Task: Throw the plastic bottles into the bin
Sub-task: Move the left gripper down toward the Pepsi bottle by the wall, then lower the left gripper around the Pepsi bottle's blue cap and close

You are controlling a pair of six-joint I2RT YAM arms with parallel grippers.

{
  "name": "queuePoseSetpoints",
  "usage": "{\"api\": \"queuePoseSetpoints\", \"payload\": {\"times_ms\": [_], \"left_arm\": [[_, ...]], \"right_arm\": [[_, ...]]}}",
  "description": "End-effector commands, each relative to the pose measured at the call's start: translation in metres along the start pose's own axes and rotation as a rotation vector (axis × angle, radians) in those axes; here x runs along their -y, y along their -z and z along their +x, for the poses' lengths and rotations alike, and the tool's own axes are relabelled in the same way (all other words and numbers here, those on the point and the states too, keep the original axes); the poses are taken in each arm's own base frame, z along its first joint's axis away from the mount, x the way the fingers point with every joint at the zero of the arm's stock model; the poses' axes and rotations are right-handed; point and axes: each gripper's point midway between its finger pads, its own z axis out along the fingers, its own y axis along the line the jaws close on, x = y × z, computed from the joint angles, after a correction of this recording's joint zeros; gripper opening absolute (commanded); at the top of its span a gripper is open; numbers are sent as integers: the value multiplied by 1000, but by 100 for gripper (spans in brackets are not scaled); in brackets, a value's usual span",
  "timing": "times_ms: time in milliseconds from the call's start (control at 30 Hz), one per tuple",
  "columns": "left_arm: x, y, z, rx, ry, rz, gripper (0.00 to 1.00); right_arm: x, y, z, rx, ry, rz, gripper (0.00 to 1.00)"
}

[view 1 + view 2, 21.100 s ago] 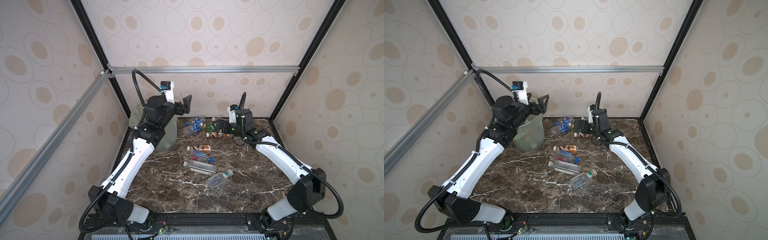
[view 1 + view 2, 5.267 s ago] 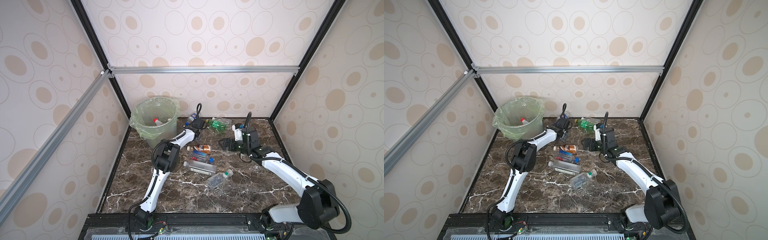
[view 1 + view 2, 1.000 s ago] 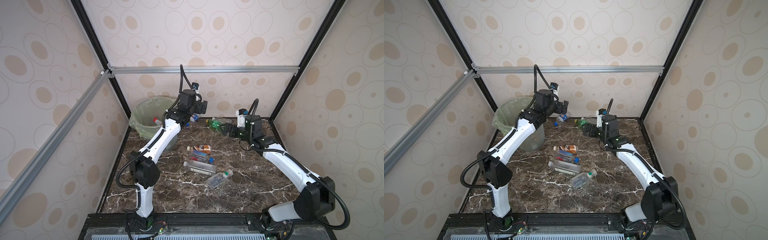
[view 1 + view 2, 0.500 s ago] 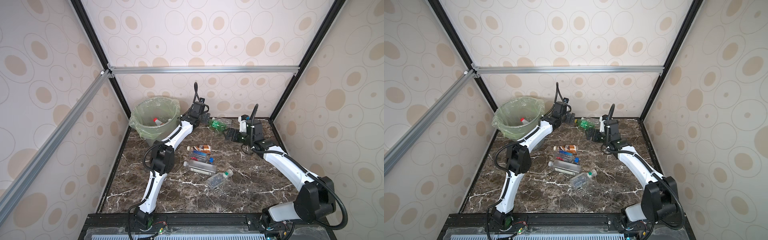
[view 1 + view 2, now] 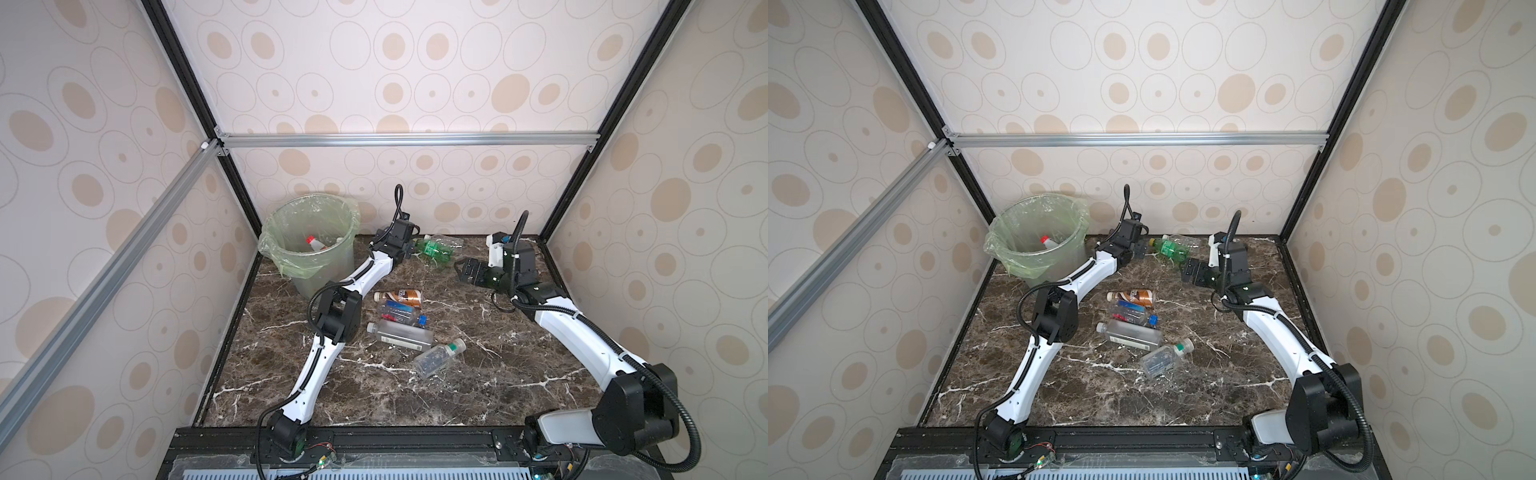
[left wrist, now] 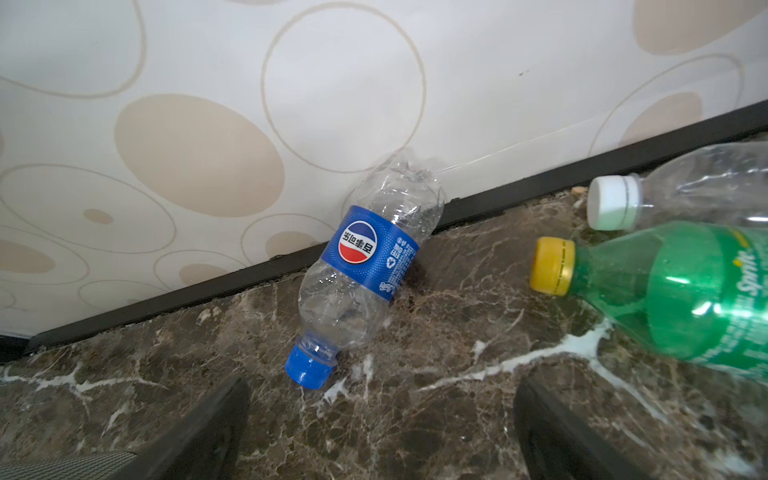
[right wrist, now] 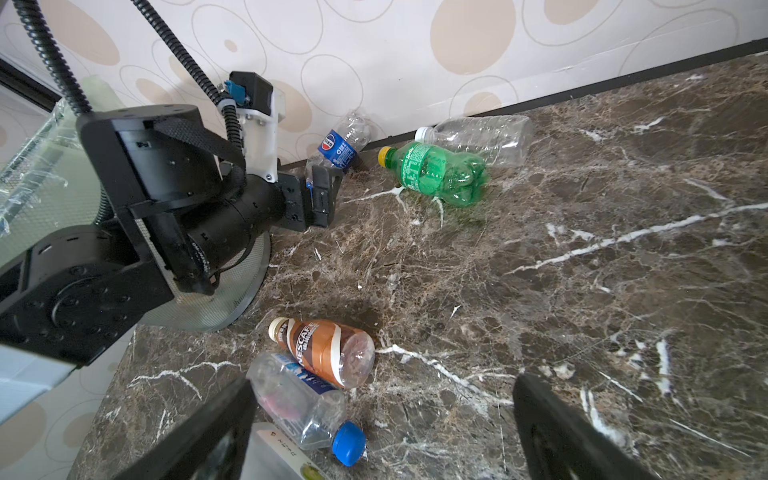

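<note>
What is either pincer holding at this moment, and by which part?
Nothing is held. The left pincer and right pincer are both open and empty; the blue-labelled bottle lies just ahead of the left one, untouched.

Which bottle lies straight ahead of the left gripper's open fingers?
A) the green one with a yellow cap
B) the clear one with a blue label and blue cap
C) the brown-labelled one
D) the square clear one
B: in the left wrist view the blue-labelled bottle lies against the back wall, its cap pointing toward the open left gripper. The green bottle sits off to one side.
</note>
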Motion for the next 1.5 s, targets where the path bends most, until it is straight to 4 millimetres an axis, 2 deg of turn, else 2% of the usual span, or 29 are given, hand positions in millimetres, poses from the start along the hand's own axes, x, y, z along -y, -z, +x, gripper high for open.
{"api": "queuePoseSetpoints", "payload": {"times_ms": [0, 333, 500, 700, 1067, 1467], "left_arm": [[-19, -6, -18, 58, 25, -41, 99], [-34, -34, 4, 34, 64, -45, 99], [-26, -41, 14, 15, 66, 11, 99], [-26, -42, 20, -5, 92, 57, 98], [-34, -49, 32, -45, 187, 159, 96], [-44, -54, 36, -51, 227, 187, 96]], "right_arm": [[4, -5, 8, -26, 7, 3, 100], [9, -13, 13, -44, 2, 15, 100], [9, -17, 12, -47, -6, 14, 100], [8, -18, 11, -32, -18, 1, 100], [13, -24, 24, -45, -41, -5, 100], [12, -23, 19, -28, -39, -4, 100]]}}
